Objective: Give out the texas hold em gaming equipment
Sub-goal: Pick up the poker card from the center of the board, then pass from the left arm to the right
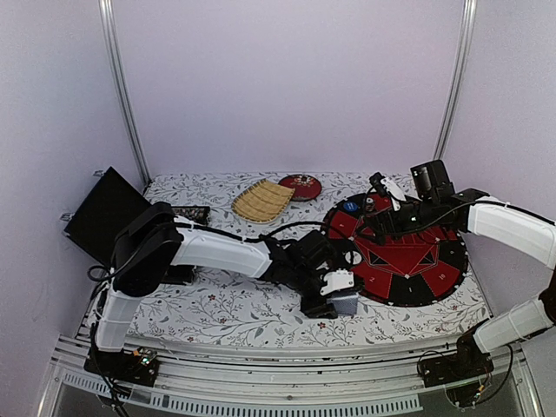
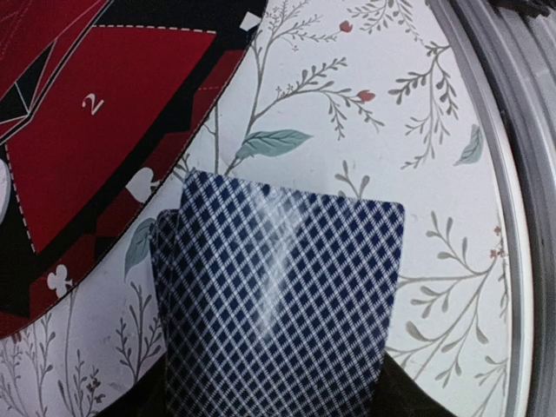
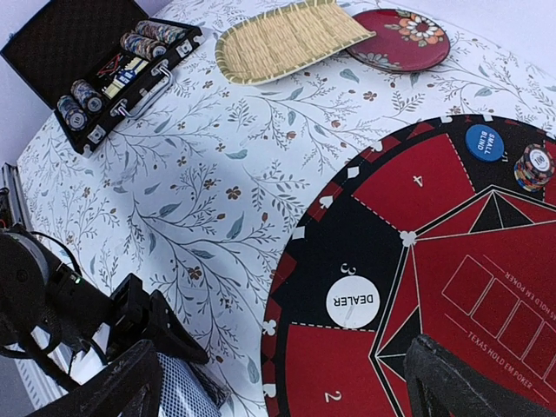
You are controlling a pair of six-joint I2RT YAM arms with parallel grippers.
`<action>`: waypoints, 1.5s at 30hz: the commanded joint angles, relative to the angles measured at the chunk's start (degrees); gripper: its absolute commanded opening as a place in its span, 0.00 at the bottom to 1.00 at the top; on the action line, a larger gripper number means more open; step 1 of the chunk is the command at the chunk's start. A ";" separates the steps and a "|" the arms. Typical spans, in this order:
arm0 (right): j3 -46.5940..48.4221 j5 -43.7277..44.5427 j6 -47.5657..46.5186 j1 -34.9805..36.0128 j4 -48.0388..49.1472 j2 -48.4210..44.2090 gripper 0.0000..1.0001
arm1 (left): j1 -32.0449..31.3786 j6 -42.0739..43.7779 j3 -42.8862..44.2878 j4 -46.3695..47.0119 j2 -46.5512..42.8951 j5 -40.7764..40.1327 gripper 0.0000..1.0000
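A blue-checked card deck [image 2: 282,313] fills the space between my left gripper's [image 2: 278,408] jaws, which are closing on it. It rests on the floral cloth just beside the round red-and-black poker mat [image 2: 87,130]. From above, the left gripper [image 1: 334,294] and deck [image 1: 346,303] sit at the mat's near-left edge. My right gripper [image 3: 287,395] hovers open over the mat with nothing in it. Below it lies the white DEALER button [image 3: 353,301]. A blue SMALL BLIND chip [image 3: 484,143] and a short chip stack [image 3: 532,167] rest on the mat's far side.
An open black case [image 3: 52,39] with rows of poker chips sits at the far left. A woven bamboo tray [image 3: 287,39] and a red lacquer dish [image 3: 400,39] stand at the back. The table's metal rail [image 2: 526,174] runs close to the deck.
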 commanded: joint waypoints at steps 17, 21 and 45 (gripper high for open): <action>-4.45 -14.89 10.61 -2.37 10.23 4.69 0.96 | 6.76 -6.14 -23.74 10.50 -18.38 -9.42 0.55; -5.94 -21.22 15.07 1.25 16.78 10.46 0.91 | 8.06 -7.08 -27.94 13.52 -22.45 -10.35 0.55; 4.09 -36.72 33.11 13.30 48.62 38.57 0.85 | 12.08 -6.79 -32.27 13.90 -31.82 -11.45 0.55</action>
